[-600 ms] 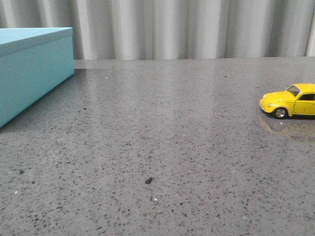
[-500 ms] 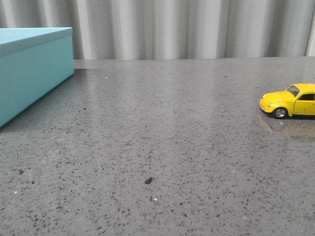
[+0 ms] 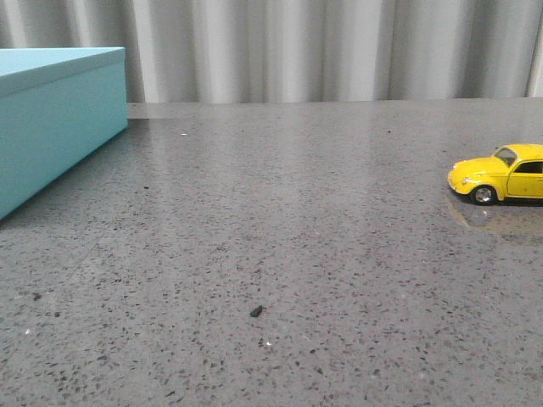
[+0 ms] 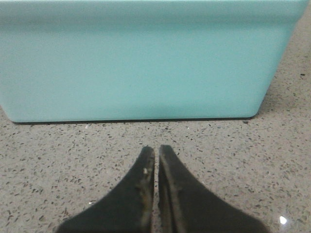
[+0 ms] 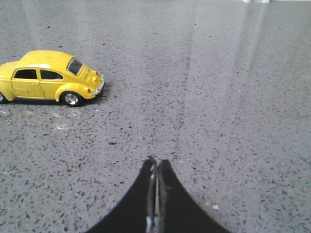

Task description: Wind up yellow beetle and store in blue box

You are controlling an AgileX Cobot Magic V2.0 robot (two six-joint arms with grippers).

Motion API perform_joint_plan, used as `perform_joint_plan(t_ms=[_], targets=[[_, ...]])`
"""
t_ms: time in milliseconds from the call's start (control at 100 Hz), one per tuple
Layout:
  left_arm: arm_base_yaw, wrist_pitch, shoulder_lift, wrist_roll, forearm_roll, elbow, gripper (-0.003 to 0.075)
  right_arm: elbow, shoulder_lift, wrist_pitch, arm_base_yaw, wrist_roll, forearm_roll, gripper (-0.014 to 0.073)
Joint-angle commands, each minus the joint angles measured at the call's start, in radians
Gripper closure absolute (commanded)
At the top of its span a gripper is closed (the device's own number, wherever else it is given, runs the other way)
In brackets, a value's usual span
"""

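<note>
The right gripper (image 5: 155,167) hangs low over the grey table (image 3: 280,212), fingers pressed together with nothing between them. The yellow beetle (image 5: 48,76) sits ahead of it and off to one side, well apart, on all its wheels. The left gripper (image 4: 156,154) is likewise clenched and empty, with the blue box (image 4: 146,58) near, straight ahead of its tips. To start well, I'd say the right fingers should spread first, then come square across the car's flanks.
</note>
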Motion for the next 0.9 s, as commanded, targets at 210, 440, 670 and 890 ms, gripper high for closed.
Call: perform_joint_plan(t_ms=[210, 440, 670, 890], targets=[[0.003, -0.050, -0.031, -0.006, -0.003, 0.026, 0.0741, 0.021, -0.018, -0.011, -0.006, -0.008, -0.011, 0.0656], [0.003, -0.056, -0.031, -0.006, -0.003, 0.026, 0.0741, 0.021, -0.018, -0.011, -0.006, -0.008, -0.011, 0.0656], [0.003, -0.058, -0.031, -0.006, -0.003, 0.026, 0.0741, 0.021, -0.018, -0.011, -0.006, -0.008, -0.011, 0.0656], [0.003, -0.075, -0.031, -0.004, -0.008, 0.026, 0.0741, 0.021, -0.018, -0.011, -0.006, -0.008, -0.011, 0.0656]])
